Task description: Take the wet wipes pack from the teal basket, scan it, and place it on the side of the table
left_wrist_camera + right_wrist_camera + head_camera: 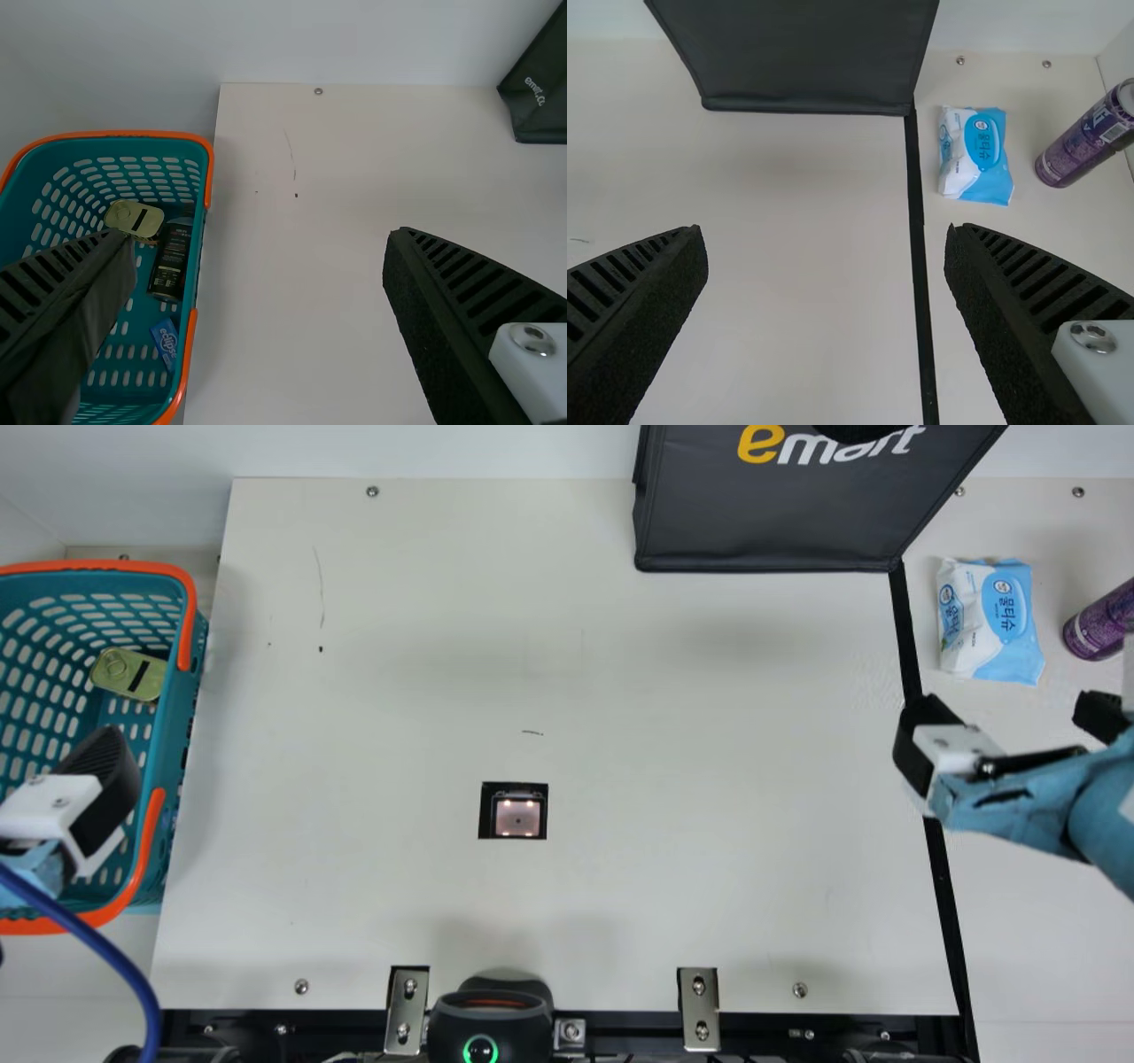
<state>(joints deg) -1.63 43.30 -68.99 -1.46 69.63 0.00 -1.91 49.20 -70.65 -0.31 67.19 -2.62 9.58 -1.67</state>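
At the left edge of the main view, the left arm, sleeved in light blue, brings its hand (pixel 80 802) over the near part of the teal basket (pixel 177 717); a blue cable (pixel 97 948) curves across the lower left corner. Its ribbed fingers (pixel 483 310) stand wide apart, nothing between them. The right arm (pixel 1103 810), also in light blue, comes in from the right edge and slants toward the middle, its hand (pixel 1010 713) over the black strip (pixel 939 877) and the desk (pixel 709 779) beside it, fingers well apart and holding nothing. The wet wipes pack (pixel 992 620) lies flat in the upper right of the frame (rather handily out of the basket), near a purple can (pixel 1099 622).

The main view's right edge cuts off the can and part of the right arm; its top edge crops the black bag (pixel 780 514). The basket runs out past the left edge. In the left wrist view, one finger covers part of it, and the dark can (pixel 173 257) and small blue packet (pixel 166 339) inside are hard to make out; a greenish tin (pixel 135 218) shows more plainly.
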